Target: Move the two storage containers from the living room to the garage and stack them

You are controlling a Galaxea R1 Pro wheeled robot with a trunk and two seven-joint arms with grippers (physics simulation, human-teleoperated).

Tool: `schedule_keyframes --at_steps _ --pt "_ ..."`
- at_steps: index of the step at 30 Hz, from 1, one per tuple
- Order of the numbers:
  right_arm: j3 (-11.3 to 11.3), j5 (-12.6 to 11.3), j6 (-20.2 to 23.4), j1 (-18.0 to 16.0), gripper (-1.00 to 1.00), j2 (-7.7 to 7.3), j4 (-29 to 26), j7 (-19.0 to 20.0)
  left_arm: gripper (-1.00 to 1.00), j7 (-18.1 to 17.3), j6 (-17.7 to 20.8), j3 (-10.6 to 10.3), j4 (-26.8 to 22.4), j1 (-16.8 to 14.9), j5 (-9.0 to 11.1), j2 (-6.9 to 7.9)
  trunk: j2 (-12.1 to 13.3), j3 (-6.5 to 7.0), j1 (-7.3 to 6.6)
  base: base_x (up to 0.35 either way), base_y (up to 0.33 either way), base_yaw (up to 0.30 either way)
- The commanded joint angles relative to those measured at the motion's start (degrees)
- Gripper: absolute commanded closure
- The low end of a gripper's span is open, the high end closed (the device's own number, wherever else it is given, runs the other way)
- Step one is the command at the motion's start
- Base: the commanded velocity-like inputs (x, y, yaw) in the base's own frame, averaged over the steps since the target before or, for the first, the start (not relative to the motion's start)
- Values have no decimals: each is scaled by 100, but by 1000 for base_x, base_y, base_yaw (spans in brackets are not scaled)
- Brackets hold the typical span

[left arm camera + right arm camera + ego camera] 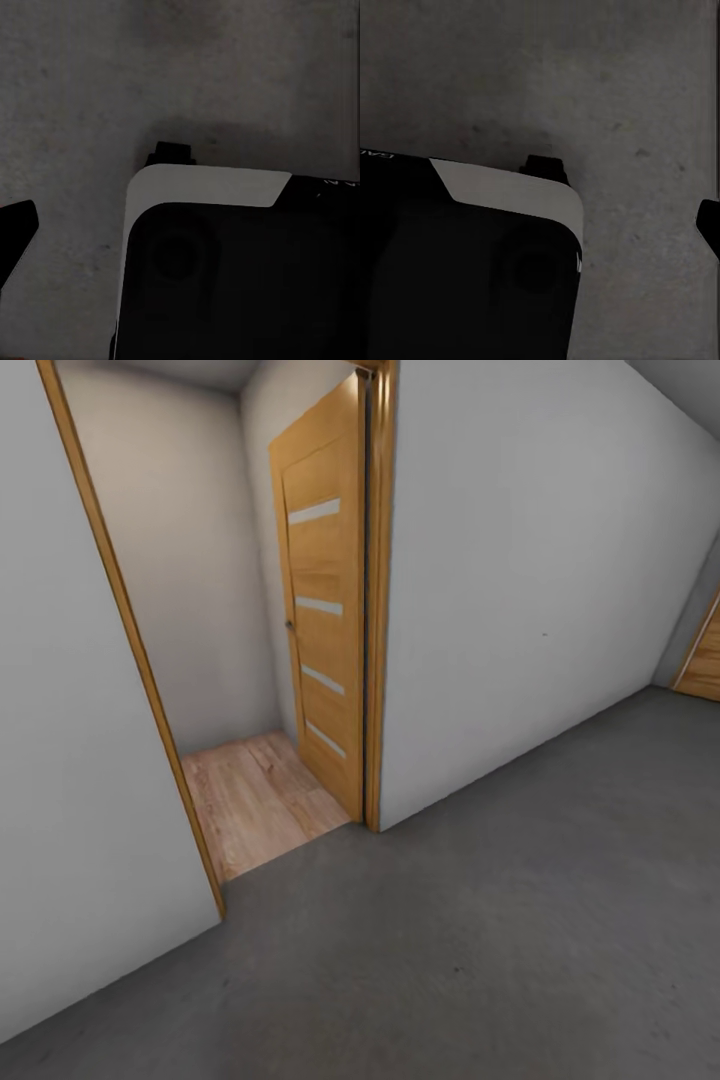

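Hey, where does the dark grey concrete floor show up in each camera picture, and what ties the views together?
Head view: the concrete floor fills the lower half, running up to the open wooden door.
Left wrist view: the same floor lies behind the robot's black-and-white base.
Right wrist view: the floor lies behind that base too.
Shared landmark: the mottled grey concrete itself.

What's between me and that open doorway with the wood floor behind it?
In the head view, bare dark grey concrete floor runs up to the doorway, where light wood planks begin. The wooden door stands swung inward.
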Motion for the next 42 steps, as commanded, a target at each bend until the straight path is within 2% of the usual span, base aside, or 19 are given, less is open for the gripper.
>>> schedule_keyframes --at_steps 1,10,42 --pt "48 -53 -27 -6 -100 -4 18 -9 -100 3 -18 -1 5 -4 46 0 -3 -6 3 321 0 0" --pt "48 -53 -32 -6 -100 -65 18 -20 -100 3 -18 -1 5 -4 46 0 -3 -6 3 321 0 0" --pt "48 -53 -44 -6 -100 -53 18 -20 -100 3 -18 -1 5 -4 46 0 -3 -6 3 321 0 0"
